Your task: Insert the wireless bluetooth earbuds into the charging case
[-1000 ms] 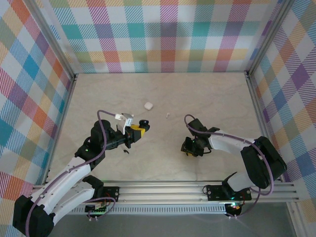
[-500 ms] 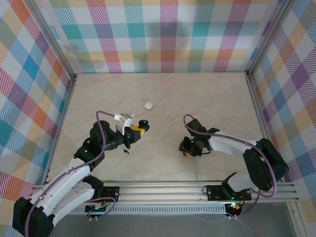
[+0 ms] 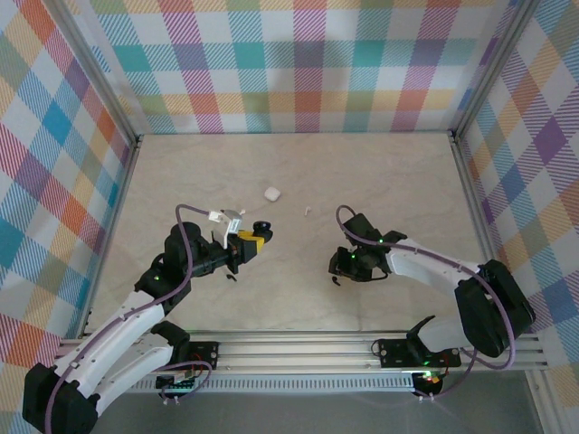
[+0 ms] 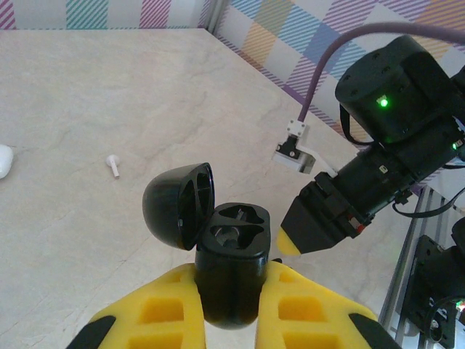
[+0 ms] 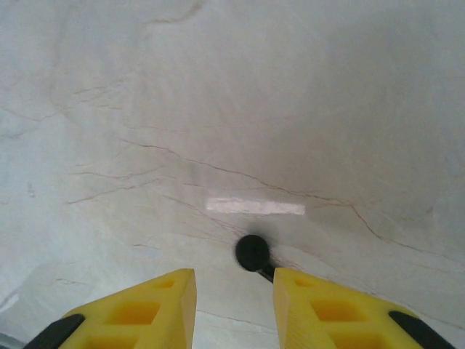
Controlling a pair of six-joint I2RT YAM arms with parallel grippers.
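My left gripper (image 3: 250, 241) (image 4: 231, 294) is shut on the black charging case (image 4: 231, 270), held upright with its lid (image 4: 179, 206) swung open and both sockets empty. In the right wrist view a black earbud (image 5: 253, 253) lies on the table just ahead of the gap between the yellow fingers (image 5: 149, 309) of my open right gripper (image 5: 234, 287) (image 3: 343, 268); its stem runs toward the right finger. A second black earbud (image 3: 230, 277) lies below the left gripper. A white earbud (image 3: 308, 212) (image 4: 113, 165) lies further back.
A closed white case (image 3: 271, 193) (image 4: 3, 161) sits on the marble table (image 3: 398, 181) behind the left gripper. The right arm's wrist (image 4: 378, 145) looms close to the held black case in the left wrist view. Plaid walls enclose the table.
The right gripper has shifted slightly left and toward the back, and a small black earbud now shows by its tips. The left arm has held still with the case.
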